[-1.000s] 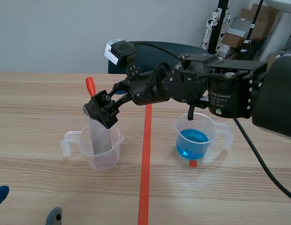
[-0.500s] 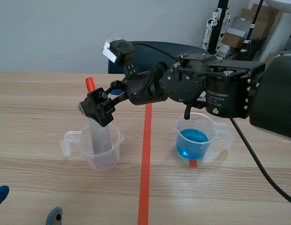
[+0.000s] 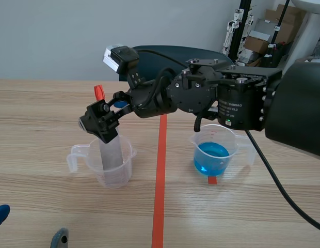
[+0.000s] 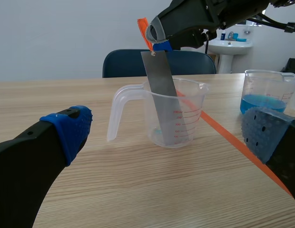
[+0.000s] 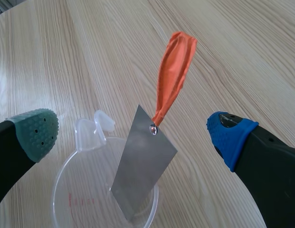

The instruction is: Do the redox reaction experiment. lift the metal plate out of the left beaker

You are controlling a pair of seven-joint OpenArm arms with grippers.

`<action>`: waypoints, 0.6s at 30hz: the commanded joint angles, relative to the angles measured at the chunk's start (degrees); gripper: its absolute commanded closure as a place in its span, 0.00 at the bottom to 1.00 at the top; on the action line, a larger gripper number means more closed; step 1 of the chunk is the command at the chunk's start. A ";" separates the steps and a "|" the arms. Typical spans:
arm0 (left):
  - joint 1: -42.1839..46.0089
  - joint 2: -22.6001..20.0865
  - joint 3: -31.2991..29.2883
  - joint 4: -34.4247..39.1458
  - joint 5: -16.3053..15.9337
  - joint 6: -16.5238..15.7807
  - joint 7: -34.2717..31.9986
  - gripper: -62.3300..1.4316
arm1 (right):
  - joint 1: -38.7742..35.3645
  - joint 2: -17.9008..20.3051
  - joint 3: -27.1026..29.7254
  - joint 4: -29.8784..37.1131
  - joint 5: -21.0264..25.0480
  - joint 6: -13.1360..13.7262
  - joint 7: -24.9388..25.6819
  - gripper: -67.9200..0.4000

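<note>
Fingers (image 5: 35, 133) spread: right gripper (image 5: 133, 135) flanks metal plate's (image 5: 140, 171) orange ribbon (image 5: 175, 71) above left beaker (image 3: 121, 173) (left gripper (image 4: 169, 130) open too, but standing back).

Room to pass over the worktop (image 4: 114, 185) between the spread left tool (image 4: 169, 133) and the clear beaker (image 4: 188, 118), yet above it blocked by the right tool (image 3: 100, 123), fingers (image 5: 35, 130) wide apart around the upright metal plate (image 4: 162, 90) and orange strap (image 5: 173, 71).

Metal plate (image 3: 111, 154) in left beaker (image 3: 124, 173)
</note>
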 commanded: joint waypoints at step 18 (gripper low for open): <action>-0.02 -0.48 -0.44 0.44 -0.31 -0.17 -0.87 0.00 | 0.87 -2.40 -1.33 -4.42 1.14 0.52 0.87 0.09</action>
